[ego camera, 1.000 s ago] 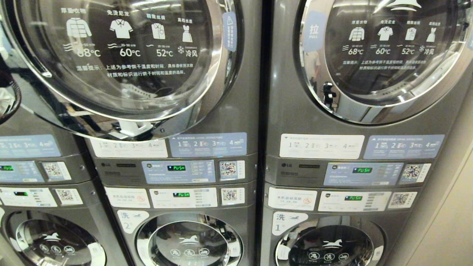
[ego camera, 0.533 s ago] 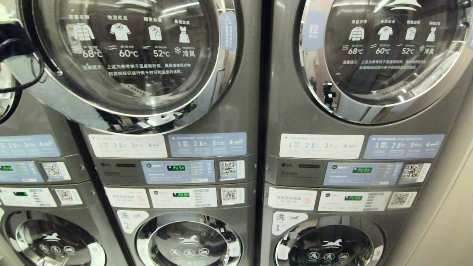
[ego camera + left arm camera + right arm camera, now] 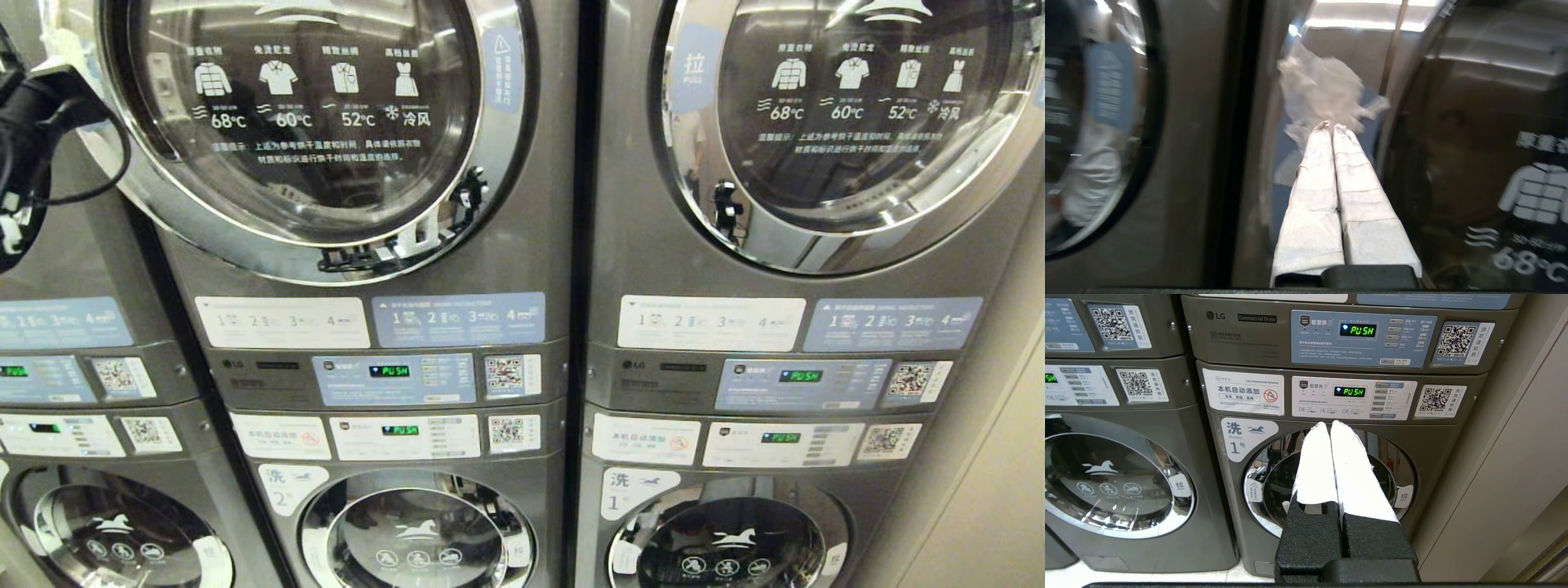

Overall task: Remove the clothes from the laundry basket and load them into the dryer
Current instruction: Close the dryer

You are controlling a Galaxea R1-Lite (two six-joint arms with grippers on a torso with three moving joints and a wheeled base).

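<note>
The closing of the dryer door (image 3: 302,122) is judged to be the step in hand. The left gripper (image 3: 1331,127) is held at the door's outer edge, its fingers pressed together with nothing pinched; a scrap of clear film (image 3: 1323,96) is seen just past the tips. No clothes and no basket are shown in any view, so the load is presumed inside. A final push until the door latches is called for next. Little room is left between this door and the neighbouring machine. The right gripper (image 3: 1327,424) is parked low before a washer (image 3: 1331,477), fingers pressed together.
</note>
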